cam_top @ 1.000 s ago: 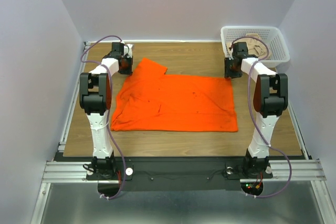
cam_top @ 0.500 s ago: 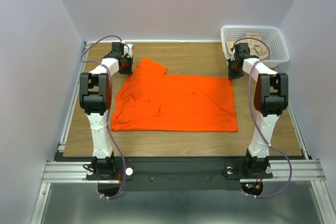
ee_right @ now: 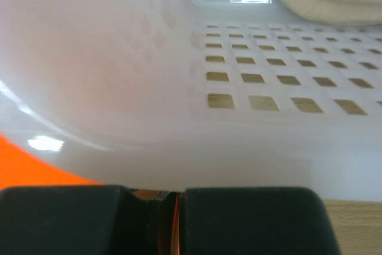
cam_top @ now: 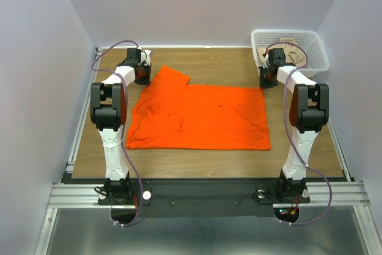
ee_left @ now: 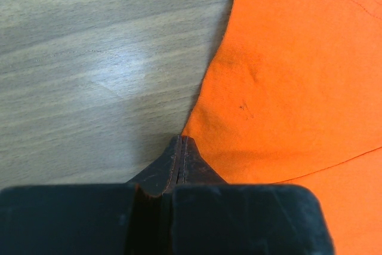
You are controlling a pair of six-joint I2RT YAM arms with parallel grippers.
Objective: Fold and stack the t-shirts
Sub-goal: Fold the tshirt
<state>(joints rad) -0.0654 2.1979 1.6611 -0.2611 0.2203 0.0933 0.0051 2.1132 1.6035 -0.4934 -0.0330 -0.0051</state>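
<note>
**Both grippers closed at the orange shirt's far corners**

The orange t-shirt (cam_top: 200, 117) is spread nearly flat across the middle of the table (cam_top: 221, 64), bright and plain. One sleeve juts out at its far left, and a few shallow creases run through the body. On my left wrist feed its hem curves past the fingertips, with a line of stitching visible further in.

The left gripper (ee_left: 181, 147) sits at that sleeve's edge with its fingers pressed together. The right gripper (ee_right: 173, 213) is at the shirt's far right corner, right against the basket wall, and it is closed too. A thin orange line shows in the seam between its fingers. I cannot tell whether either gripper has cloth pinched.

The tabletop is light wood grain. Pale grey-lilac walls close it in on three sides, and a metal rail (cam_top: 209, 194) carries the arm bases at the near edge.

The white lattice basket (cam_top: 283, 31) stands in the far right corner. The beige t-shirt (cam_top: 290, 48) lies bunched inside it, its folds rounded and soft on the right wrist feed.
</note>
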